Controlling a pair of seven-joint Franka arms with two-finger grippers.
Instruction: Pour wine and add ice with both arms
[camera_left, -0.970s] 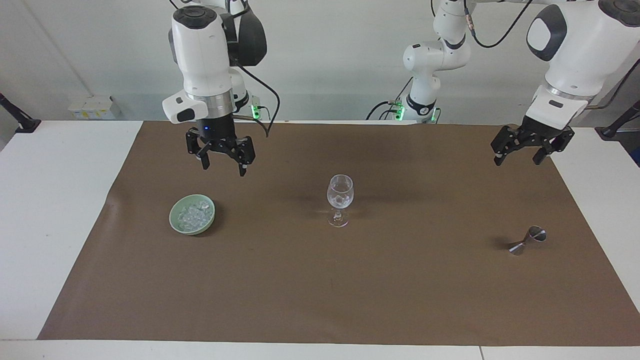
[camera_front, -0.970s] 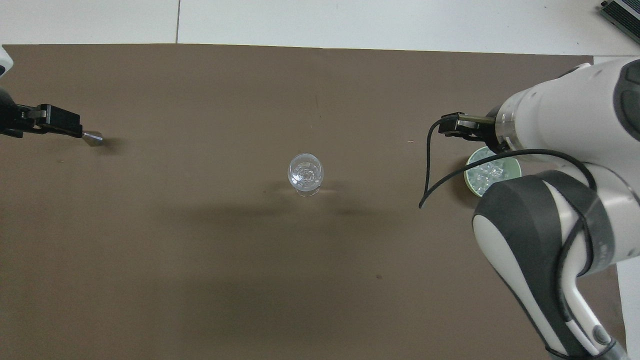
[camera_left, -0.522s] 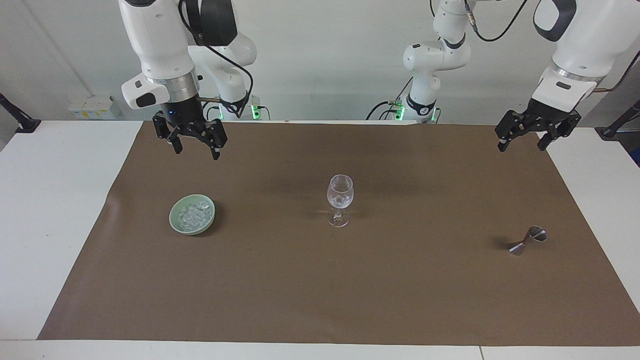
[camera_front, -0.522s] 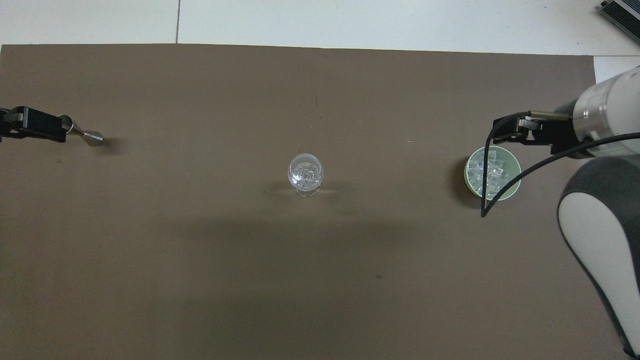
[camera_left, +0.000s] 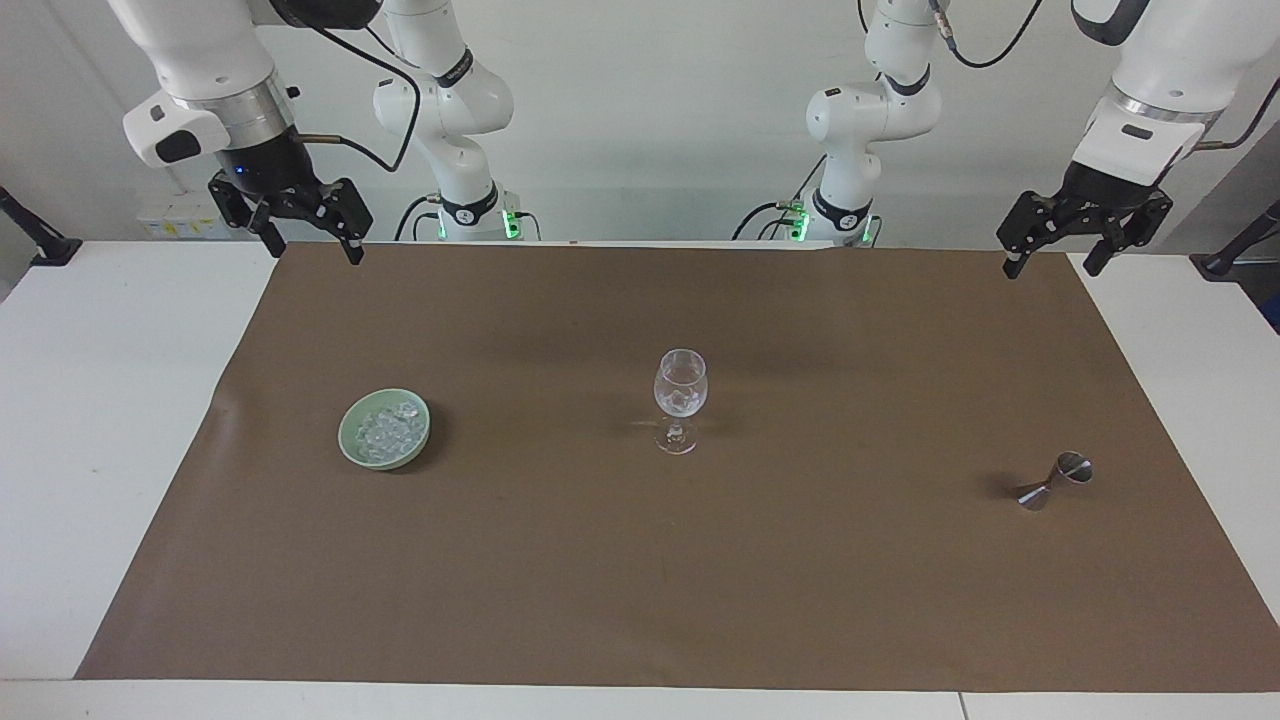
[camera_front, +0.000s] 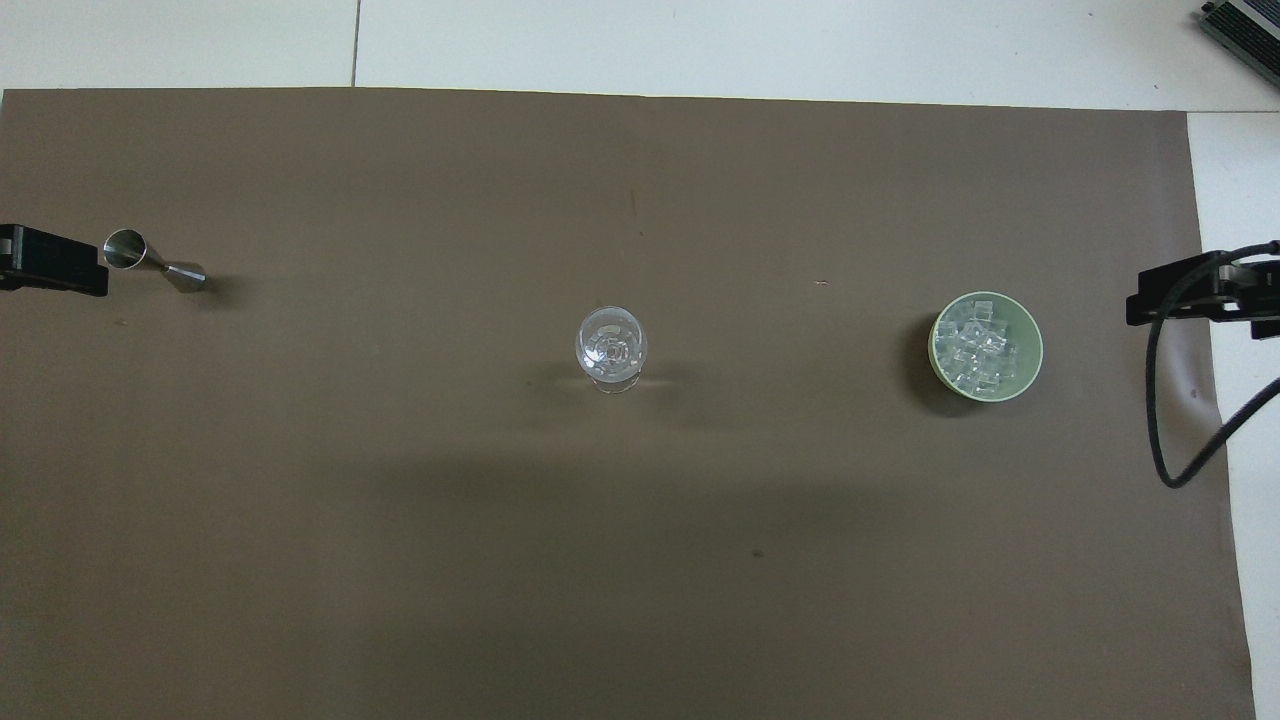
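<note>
1. Brown mat (camera_left: 640, 580) spread wide over the white table (camera_left: 100, 420), with bare room on every side of the three things on it.
2. Right gripper (camera_left: 312, 248) raised over the mat's short edge by the bowl, jaws parted, holding nothing.
3. Left gripper (camera_left: 1050, 262) likewise up at the other short edge, spread and empty.
4. Green bowl (camera_left: 352, 440) heaped with ice (camera_left: 385, 432), toward the right arm's end.
5. Wine glass (camera_left: 680, 395) upright mid-mat, perhaps ice inside.
6. Steel jigger (camera_left: 1055, 480) lying tipped near the left arm's end.
</note>
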